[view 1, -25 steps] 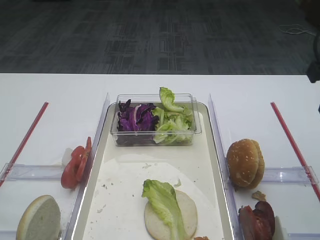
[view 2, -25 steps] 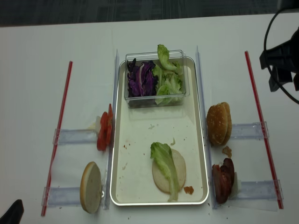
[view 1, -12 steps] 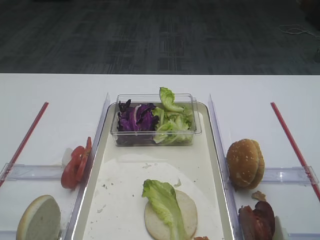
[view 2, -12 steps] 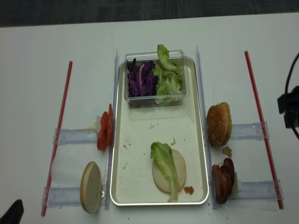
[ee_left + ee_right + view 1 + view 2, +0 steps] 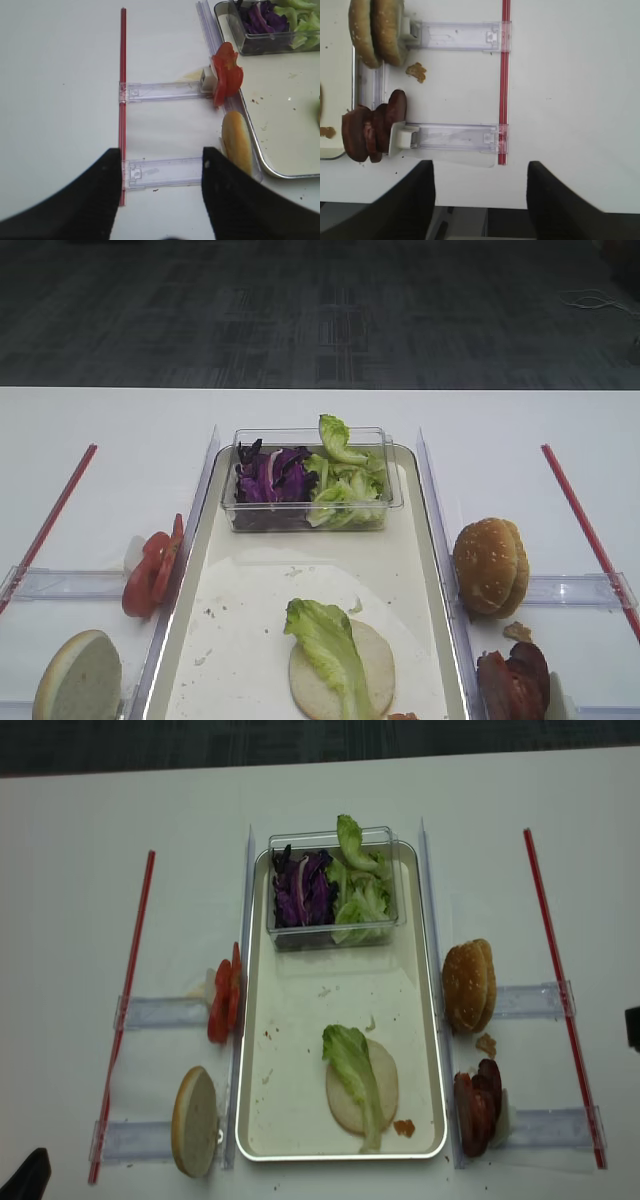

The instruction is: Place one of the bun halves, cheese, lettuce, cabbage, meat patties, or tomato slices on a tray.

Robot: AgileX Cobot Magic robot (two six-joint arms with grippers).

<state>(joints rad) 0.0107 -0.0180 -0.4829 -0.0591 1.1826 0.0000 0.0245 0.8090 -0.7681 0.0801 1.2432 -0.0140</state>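
Observation:
On the tray (image 5: 258, 1020) a flat bun half (image 5: 378, 1092) lies cut face up with the lettuce (image 5: 349, 1063) draped over it. Left of the tray stand the tomato slices (image 5: 224, 996) and another bun half (image 5: 195, 1120) on edge. On the right stand two seeded bun halves (image 5: 469, 984) and the meat patties (image 5: 477, 1104). The cabbage (image 5: 302, 888) is in a clear tub. The cheese is out of view. My left gripper (image 5: 161, 150) is open and empty over the table left of the bun. My right gripper (image 5: 481, 164) is open and empty, right of the patties (image 5: 372, 131).
The clear tub (image 5: 332, 935) sits across the tray's far end and also holds loose green leaves (image 5: 362, 900). Red strips (image 5: 123, 1020) (image 5: 560, 990) and clear plastic holders (image 5: 160, 1012) (image 5: 535, 1000) flank the tray. The table's front edge (image 5: 480, 206) is just under my right gripper.
My right arm has pulled back from the far right of the table toward the near right edge and is now almost out of the overhead view. The food has not moved.

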